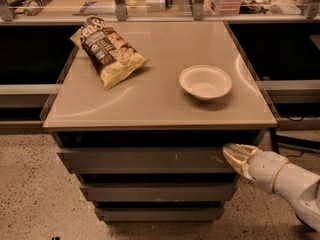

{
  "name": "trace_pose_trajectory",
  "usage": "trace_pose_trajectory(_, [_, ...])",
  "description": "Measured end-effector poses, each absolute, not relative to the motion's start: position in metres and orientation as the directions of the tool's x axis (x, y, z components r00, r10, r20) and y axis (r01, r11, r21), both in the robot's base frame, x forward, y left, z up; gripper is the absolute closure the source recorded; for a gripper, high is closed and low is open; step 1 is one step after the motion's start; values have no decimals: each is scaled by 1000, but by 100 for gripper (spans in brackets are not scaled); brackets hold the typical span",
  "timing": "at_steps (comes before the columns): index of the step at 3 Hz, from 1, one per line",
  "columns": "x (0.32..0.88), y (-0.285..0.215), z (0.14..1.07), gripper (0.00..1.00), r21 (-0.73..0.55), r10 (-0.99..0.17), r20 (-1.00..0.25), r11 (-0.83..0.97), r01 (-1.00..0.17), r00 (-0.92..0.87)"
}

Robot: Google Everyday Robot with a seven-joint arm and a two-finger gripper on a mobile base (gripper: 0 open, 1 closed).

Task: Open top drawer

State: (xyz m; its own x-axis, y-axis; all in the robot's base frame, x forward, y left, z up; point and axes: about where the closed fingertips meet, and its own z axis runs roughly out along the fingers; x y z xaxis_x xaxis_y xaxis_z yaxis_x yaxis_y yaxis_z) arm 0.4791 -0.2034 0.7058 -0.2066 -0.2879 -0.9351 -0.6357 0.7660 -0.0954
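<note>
Tan tabletop (150, 101) has a snack bag (110, 51) lying flat back-left and a white bowl (205, 82) over on the right, well apart. Down below its front-right corner sits the gripper (235, 156).

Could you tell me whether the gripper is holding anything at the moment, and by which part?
It cannot be told: the gripper sits at the right end of the top drawer front, contact unclear.

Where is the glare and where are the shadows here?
Camera view: curved glare streaks on the tabletop near the bowl and chip bag; deep shadow in the gap above the top drawer; the gripper, at that drawer's right end, is softly lit.
</note>
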Motion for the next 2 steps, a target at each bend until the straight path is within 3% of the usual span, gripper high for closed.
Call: trace_pose_trajectory(2, [518, -196, 703, 100, -105, -283, -940, 773, -626, -192])
